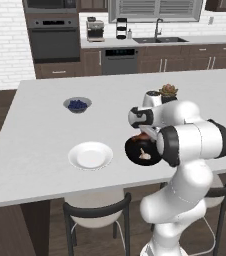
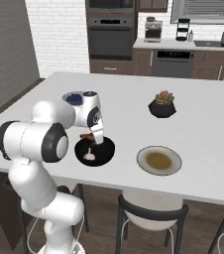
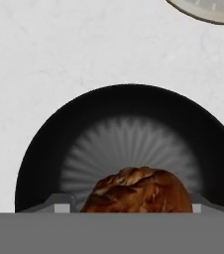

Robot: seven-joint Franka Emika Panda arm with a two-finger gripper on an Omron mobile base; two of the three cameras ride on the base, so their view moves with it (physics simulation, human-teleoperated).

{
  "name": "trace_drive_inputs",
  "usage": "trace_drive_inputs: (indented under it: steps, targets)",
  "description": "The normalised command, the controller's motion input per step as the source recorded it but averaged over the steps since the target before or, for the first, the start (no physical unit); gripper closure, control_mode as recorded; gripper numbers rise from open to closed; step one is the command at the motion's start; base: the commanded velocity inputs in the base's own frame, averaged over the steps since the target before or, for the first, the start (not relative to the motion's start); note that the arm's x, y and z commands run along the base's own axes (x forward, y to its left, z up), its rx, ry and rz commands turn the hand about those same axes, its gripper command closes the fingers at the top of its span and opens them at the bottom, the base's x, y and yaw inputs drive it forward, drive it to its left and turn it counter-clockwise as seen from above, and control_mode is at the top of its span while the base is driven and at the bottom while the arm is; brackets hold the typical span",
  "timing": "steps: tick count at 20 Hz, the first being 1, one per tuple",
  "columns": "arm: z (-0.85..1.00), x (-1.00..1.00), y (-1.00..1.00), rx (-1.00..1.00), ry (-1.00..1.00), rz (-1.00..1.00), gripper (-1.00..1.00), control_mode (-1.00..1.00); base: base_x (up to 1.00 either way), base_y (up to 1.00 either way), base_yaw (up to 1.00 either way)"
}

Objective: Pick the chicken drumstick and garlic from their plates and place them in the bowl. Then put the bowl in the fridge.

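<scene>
The gripper [image 2: 95,135] hangs just above the black bowl [image 2: 95,150], and its jaws are clamped on the chicken drumstick [image 3: 139,191]. In the hand view the reddish-brown meat sits between the two finger tips, with the bowl's dark hollow spread out directly beyond it. That is the relation the next move turns on: the bowl lies straight below the held drumstick, so a release should need only a short descent or none. How the drumstick's long axis lies cannot be told, since just its fat end shows between the jaws.

The garlic [image 1: 144,154] already lies inside the bowl, a small pale lump near the middle, so the drumstick will likely land on or beside it. The white plate [image 1: 90,155] sits bare on the worktop [image 1: 35,145] to the arm's left of the bowl, and the tan-centred plate [image 2: 158,160] sits bare to its right.

By my judgement the filling step is nearly done. Carrying the bowl to the fridge remains.
</scene>
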Motion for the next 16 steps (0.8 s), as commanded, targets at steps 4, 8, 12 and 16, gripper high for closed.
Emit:
trace_drive_inputs:
  steps: [4,8,12,16]
  targets:
    - [-0.34,-0.06,-0.14,0.00,0.01,0.00,1.00,-1.00,0.00,0.00,0.00]
    - [-0.26,-0.03,0.00,0.00,0.00,0.00,1.00,-1.00,0.00,0.00,0.00]
    - [-0.27,0.06,0.00,0.00,0.00,0.00,1.00,-1.00,0.00,0.00,0.00]
    - [-0.26,0.09,0.00,0.00,0.00,0.00,1.00,-1.00,0.00,0.00,0.00]
